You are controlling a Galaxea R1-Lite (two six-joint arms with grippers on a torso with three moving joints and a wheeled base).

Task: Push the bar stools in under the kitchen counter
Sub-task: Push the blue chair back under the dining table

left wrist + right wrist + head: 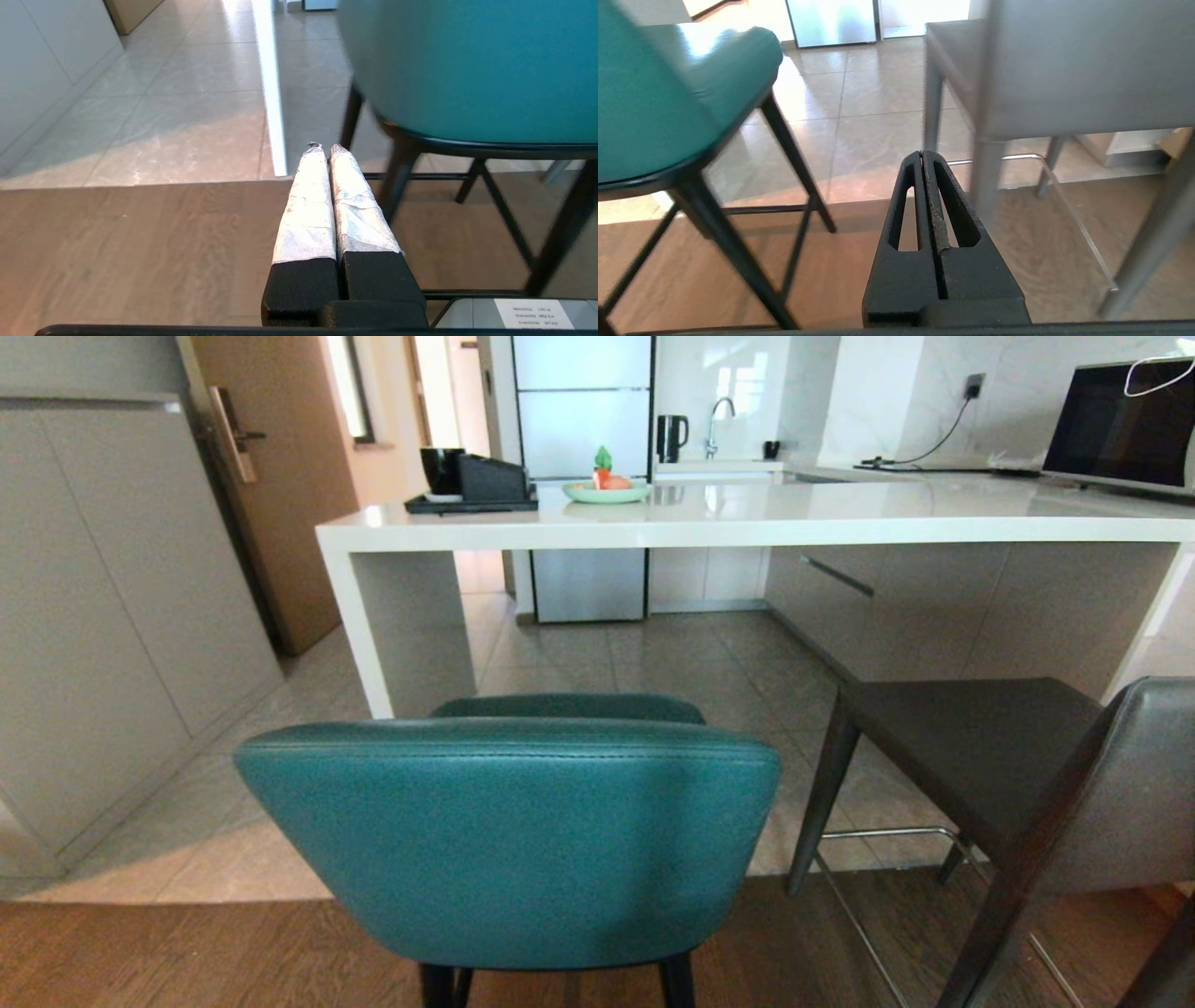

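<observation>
The teal bar stool (pixel 509 840) stands directly in front of me, its rounded back towards me, short of the white kitchen counter (pixel 747 527). The grey bar stool (pixel 990 775) stands to its right, also out from the counter. Neither arm shows in the head view. My left gripper (pixel 326 148) is shut and empty, low beside the teal stool (pixel 467 70) and its black legs. My right gripper (pixel 923 154) is shut and empty, low between the teal stool (pixel 668 93) and the grey stool (pixel 1064 65).
Grey cabinets (pixel 112 616) line the left wall beside a wooden door (pixel 271 476). A black tray (pixel 471 502), a green plate (pixel 607 493) and a microwave (pixel 1120 425) sit on the counter. Wood floor meets tile (pixel 653 663) under the stools.
</observation>
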